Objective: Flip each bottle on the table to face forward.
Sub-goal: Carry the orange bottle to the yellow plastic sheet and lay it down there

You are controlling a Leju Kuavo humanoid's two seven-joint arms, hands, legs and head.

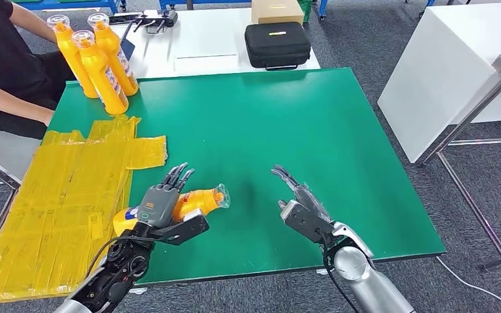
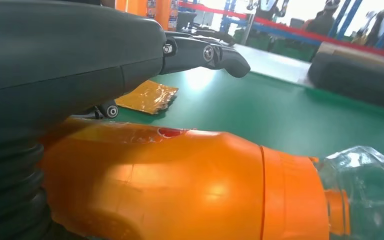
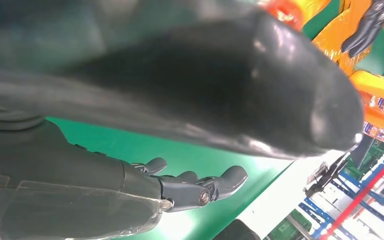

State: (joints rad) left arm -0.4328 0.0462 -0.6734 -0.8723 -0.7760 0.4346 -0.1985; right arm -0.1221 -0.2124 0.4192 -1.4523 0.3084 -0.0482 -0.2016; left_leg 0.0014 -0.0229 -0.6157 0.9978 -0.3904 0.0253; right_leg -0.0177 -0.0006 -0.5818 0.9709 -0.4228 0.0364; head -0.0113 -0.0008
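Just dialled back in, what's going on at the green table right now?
The left hand holds an orange bottle lying on its side near the front of the green table, clear cap pointing toward the right hand, which is open and holds nothing. Three more orange bottles stand upright together at the far left corner, next to a seated person. Yellow sheeting covers the table's left edge. So one bottle is being handled.

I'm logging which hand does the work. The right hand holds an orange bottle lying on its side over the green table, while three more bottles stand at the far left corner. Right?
Not quite: the left hand holds the bottle, as the head view shows. The right hand is open and empty. The rest stands: three bottles on the table.
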